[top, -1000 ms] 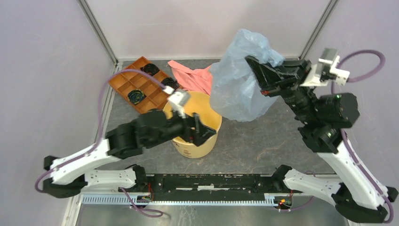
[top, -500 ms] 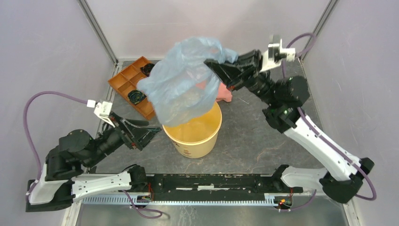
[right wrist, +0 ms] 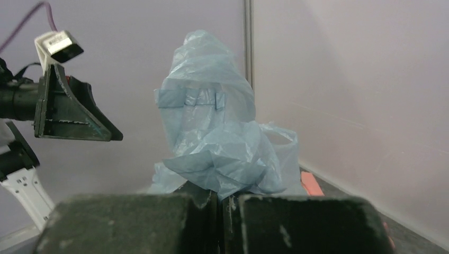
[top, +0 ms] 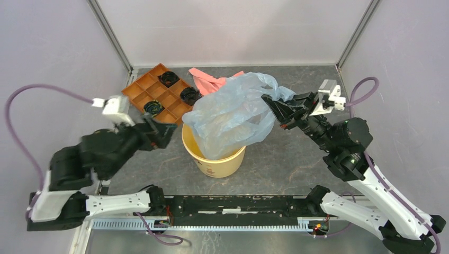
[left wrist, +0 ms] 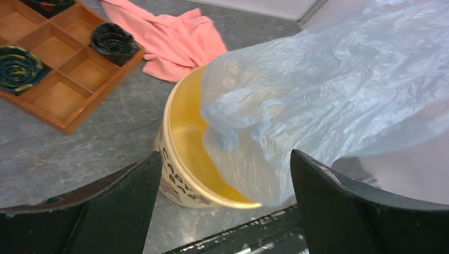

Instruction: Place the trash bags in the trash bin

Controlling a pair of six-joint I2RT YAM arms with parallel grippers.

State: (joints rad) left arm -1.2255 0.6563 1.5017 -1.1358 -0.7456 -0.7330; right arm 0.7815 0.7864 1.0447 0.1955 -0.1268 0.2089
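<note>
The pale blue trash bag (top: pixel 233 114) hangs from my right gripper (top: pixel 275 106), which is shut on its upper edge to the right of the bin. The bag's lower part droops into the tan-yellow trash bin (top: pixel 227 164). In the right wrist view the bag (right wrist: pixel 219 137) bunches up above my closed fingers (right wrist: pixel 132 222). In the left wrist view the bag (left wrist: pixel 328 100) drapes over the bin's rim (left wrist: pixel 174 143). My left gripper (top: pixel 161 132) is open and empty, to the left of the bin.
An orange-brown compartment tray (top: pixel 153 95) holding dark round items lies at the back left. A salmon-pink cloth (top: pixel 209 79) lies behind the bin. Grey walls close in the back and sides.
My right gripper has carried the bag left, then lowered it so its lower part sinks into the bin. My left gripper has pulled back to the left.
</note>
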